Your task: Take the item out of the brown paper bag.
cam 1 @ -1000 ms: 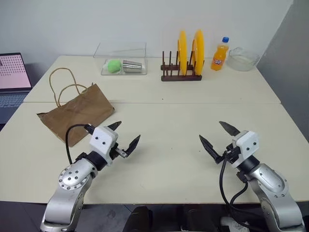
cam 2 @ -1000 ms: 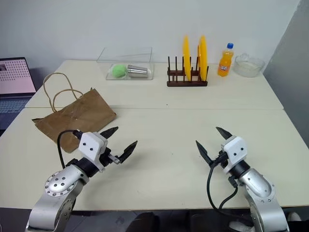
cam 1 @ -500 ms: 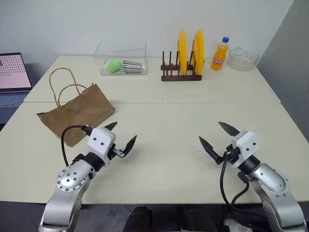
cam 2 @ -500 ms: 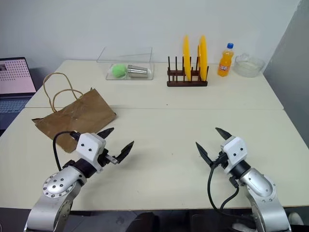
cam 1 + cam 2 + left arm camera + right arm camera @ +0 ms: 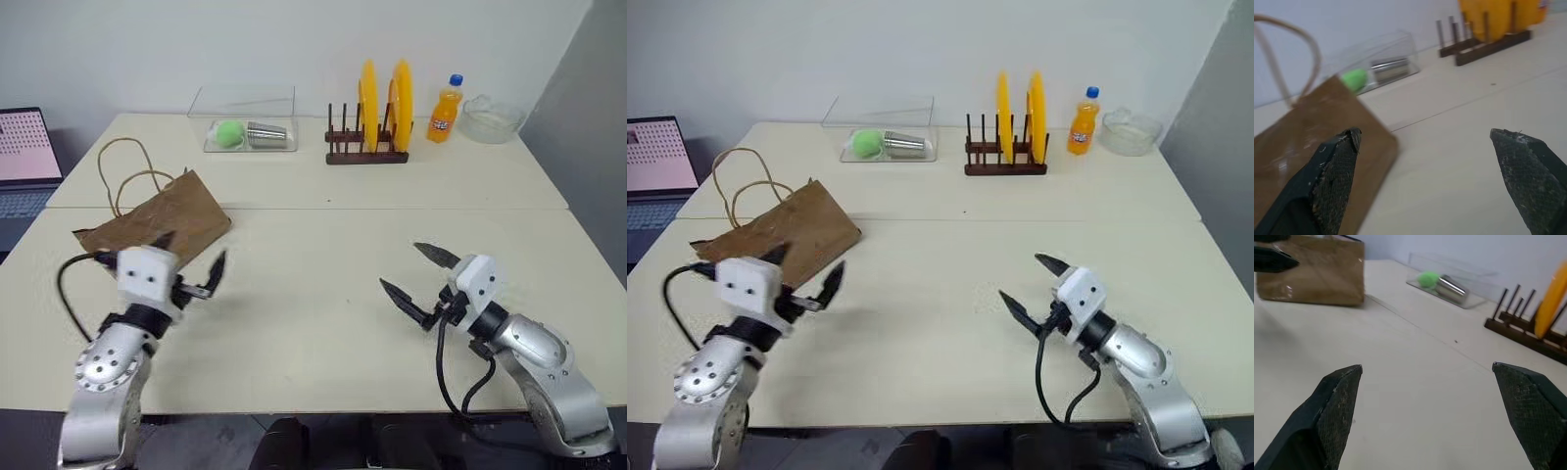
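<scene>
The plain brown kraft paper bag lies flat on the cream table at its left side, long axis running from near-left to far-right, its two tan looped string handles pointing toward the far edge. Its contents are hidden. The left gripper, fingers spread wide and empty, hovers just before the bag's near edge. The right gripper, likewise spread and empty, is well apart to the right.

On the cream table, the bag is plain brown with tan string handles. Behind it, a clear tray holds a green ball and a silver cup. Yellow plates stand in a dark rack; beside it, an orange bottle, blue-capped.
</scene>
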`<action>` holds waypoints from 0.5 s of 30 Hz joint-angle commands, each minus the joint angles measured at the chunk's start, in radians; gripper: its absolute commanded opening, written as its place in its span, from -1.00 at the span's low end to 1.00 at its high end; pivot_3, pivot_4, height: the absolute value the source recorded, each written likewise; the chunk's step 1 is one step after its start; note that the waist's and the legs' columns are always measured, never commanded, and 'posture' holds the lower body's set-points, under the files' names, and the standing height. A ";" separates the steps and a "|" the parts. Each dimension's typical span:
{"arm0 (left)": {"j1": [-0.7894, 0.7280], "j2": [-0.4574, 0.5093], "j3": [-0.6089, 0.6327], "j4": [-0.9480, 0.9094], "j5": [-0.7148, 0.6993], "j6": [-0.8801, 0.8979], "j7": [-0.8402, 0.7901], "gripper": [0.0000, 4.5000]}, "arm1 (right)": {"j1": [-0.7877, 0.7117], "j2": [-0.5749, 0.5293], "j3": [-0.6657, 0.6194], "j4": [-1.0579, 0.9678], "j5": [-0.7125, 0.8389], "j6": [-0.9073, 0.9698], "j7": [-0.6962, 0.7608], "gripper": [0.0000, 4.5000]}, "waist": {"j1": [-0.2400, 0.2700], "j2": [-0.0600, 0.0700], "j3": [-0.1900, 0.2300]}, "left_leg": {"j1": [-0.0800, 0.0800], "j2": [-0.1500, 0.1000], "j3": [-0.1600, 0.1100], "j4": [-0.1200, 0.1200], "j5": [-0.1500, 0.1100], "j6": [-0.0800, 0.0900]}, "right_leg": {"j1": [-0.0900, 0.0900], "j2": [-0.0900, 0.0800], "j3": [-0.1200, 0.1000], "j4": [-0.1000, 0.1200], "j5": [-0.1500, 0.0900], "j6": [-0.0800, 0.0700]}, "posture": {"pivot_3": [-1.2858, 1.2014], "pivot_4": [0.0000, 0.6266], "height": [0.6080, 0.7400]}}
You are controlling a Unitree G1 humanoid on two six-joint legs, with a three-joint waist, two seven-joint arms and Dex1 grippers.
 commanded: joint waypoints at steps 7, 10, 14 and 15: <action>-0.024 0.083 0.257 -0.050 -0.215 0.165 0.004 0.99 | -0.195 -0.069 0.039 -0.032 0.221 0.166 0.193 1.00 | 0.002 -0.003 0.001 | 0.000 0.000 -0.001 0.000 0.000 0.000 | 0.000 0.000 -0.001 0.000 0.000 0.000 | 0.03 -0.52 1.00; -0.060 0.155 0.285 -0.001 -0.290 0.232 -0.048 0.99 | -0.260 -0.099 0.046 -0.022 0.255 0.189 0.250 1.00 | 0.002 -0.004 0.002 | -0.001 0.000 -0.001 0.000 0.000 0.000 | 0.000 0.000 -0.001 -0.001 0.000 0.000 | 0.03 -0.52 1.00; -0.143 0.260 0.276 0.096 -0.341 0.302 -0.106 0.99 | -0.325 -0.111 0.048 0.002 0.266 0.194 0.282 1.00 | 0.002 -0.004 0.002 | 0.000 0.000 -0.002 0.000 0.000 0.000 | 0.000 0.000 -0.002 0.000 0.000 0.000 | 0.03 -0.52 1.00; -0.167 0.287 0.257 0.121 -0.326 0.293 -0.121 0.99 | -0.337 -0.113 0.049 0.007 0.264 0.194 0.287 1.00 | 0.001 -0.004 0.002 | 0.000 0.000 -0.002 0.000 0.000 0.000 | 0.000 0.000 -0.002 0.001 0.000 0.000 | 0.03 -0.52 1.00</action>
